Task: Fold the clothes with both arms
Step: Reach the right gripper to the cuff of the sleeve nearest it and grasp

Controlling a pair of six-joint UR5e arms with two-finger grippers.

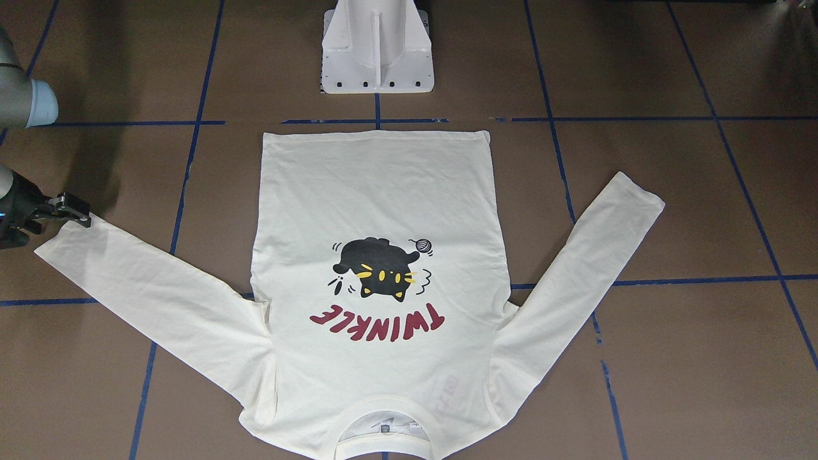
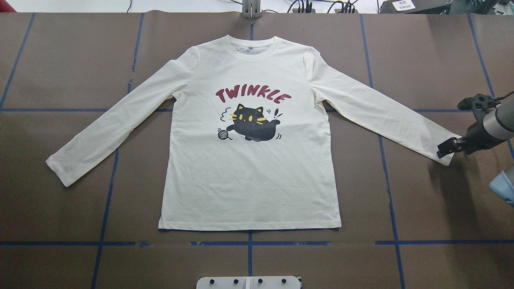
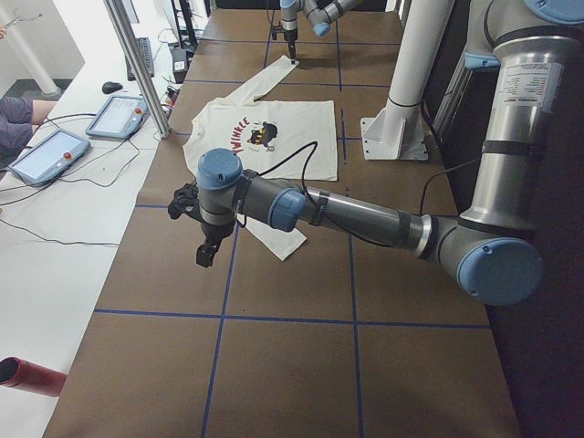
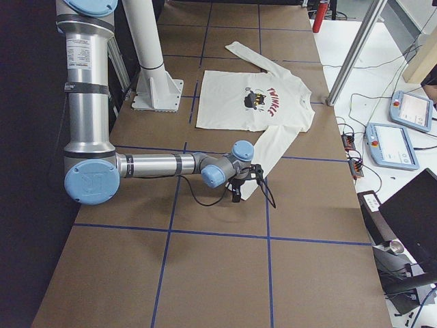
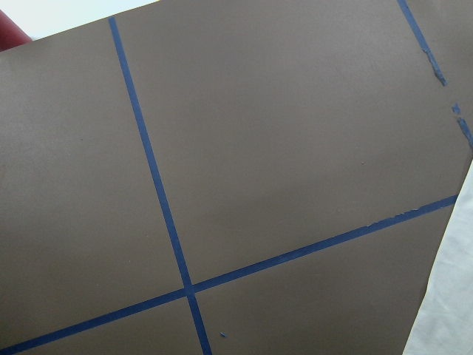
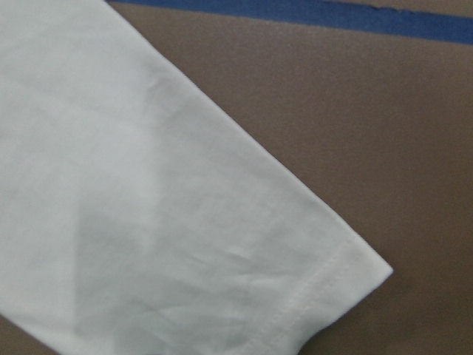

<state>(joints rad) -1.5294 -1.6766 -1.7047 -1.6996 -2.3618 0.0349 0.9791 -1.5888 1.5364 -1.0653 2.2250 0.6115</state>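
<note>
The cream-white T-shirt (image 2: 249, 180) lies flat and print up on the brown table, sleeves spread; it also shows in the front view (image 1: 383, 191). My right gripper (image 2: 445, 149) stands at the right sleeve's cuff (image 2: 435, 144), its jaws wide open; it also shows in the front view (image 1: 73, 212). The right wrist view shows that cuff (image 6: 148, 222) lying flat. My left gripper (image 3: 203, 255) shows only in the exterior left view, over bare table a little out from the left cuff (image 3: 287, 246); I cannot tell if it is open or shut. A cloth edge (image 5: 454, 296) shows in the left wrist view.
The white pedestal base (image 1: 377, 51) stands at the robot's side of the table, just behind the shirt's hem. Blue tape lines (image 2: 249, 243) grid the brown table. Tablets (image 3: 114, 114) and a metal post (image 3: 137, 64) stand beyond the far edge.
</note>
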